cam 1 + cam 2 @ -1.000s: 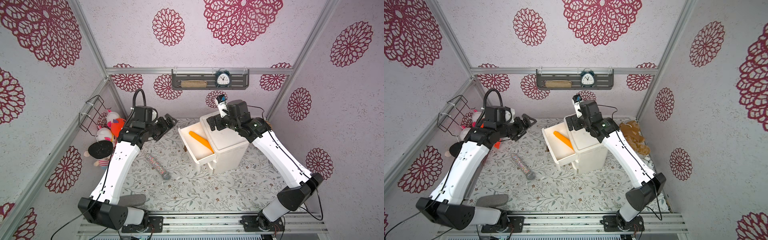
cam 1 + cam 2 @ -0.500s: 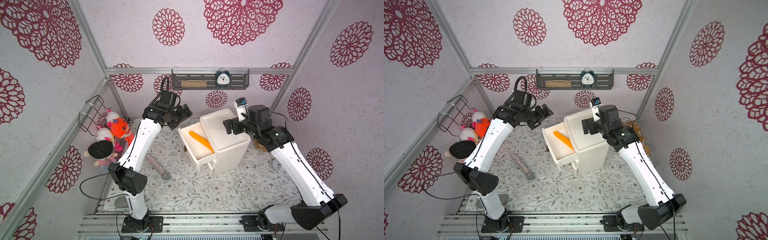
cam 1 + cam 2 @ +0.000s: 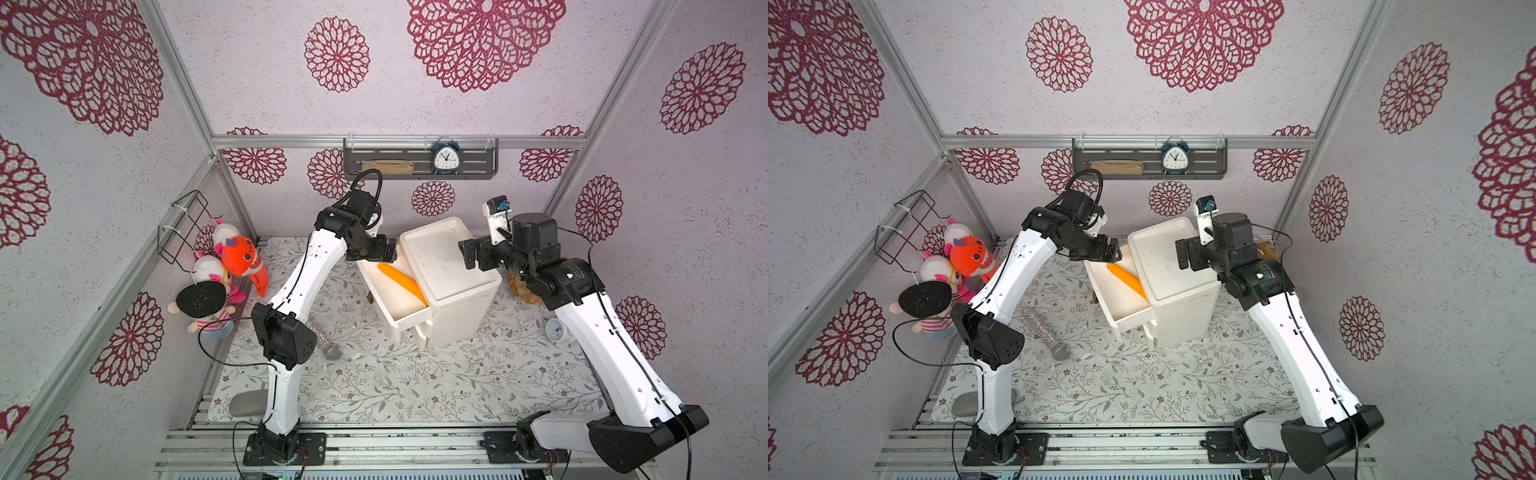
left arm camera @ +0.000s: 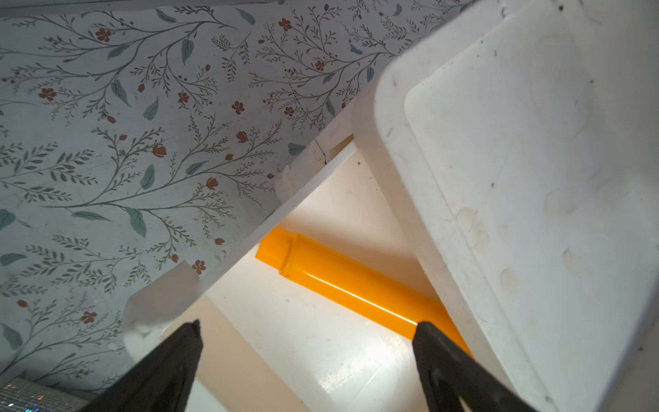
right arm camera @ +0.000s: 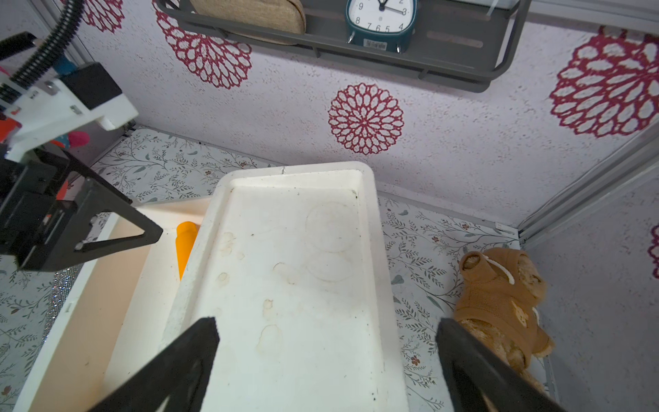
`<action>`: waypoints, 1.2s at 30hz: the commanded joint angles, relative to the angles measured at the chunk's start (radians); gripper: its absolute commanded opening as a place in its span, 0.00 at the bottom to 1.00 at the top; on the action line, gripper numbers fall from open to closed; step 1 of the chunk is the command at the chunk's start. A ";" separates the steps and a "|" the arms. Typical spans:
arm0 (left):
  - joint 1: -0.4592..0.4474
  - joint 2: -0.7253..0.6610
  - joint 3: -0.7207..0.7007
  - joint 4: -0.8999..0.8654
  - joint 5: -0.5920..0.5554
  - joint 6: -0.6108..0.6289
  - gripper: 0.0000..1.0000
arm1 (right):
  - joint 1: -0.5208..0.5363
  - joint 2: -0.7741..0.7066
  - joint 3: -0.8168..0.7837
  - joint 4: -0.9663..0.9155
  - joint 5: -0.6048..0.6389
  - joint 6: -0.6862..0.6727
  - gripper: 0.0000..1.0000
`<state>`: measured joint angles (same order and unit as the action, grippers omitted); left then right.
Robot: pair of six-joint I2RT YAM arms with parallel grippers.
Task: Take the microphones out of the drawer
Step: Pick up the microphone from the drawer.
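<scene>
Your left gripper (image 4: 307, 324) hangs with its jaws spread wide and nothing between them, just above the open drawer (image 4: 281, 214). An orange cylinder (image 4: 349, 285) lies in the drawer beneath it. Your right gripper (image 5: 326, 321) is spread just as wide, also empty, over the white cabinet top (image 5: 303, 267). The glitter microphone (image 3: 1043, 330) lies outside the drawer on the floral mat (image 3: 1142, 382), well apart from the left gripper, back near that arm's elbow. Beyond the right gripper, the shelf clock (image 5: 379, 21) shows numerals 2 through 9. The sticker under its face is too small to read.
</scene>
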<state>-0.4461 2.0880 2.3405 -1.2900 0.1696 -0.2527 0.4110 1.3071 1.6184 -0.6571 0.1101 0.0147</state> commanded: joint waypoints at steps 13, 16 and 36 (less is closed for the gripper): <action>-0.077 -0.035 -0.072 0.017 0.004 0.612 0.96 | -0.044 0.014 0.021 -0.024 -0.014 -0.024 0.99; -0.078 -0.046 -0.113 0.062 0.029 0.692 0.93 | -0.050 0.017 0.020 -0.019 -0.026 -0.023 0.99; -0.123 0.036 -0.130 0.104 0.162 0.992 0.92 | -0.106 0.058 0.051 -0.052 -0.050 -0.047 0.99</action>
<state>-0.5438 2.0880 2.1838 -1.1603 0.3058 0.6708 0.3164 1.3689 1.6196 -0.7101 0.0746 -0.0093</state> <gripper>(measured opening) 0.921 0.987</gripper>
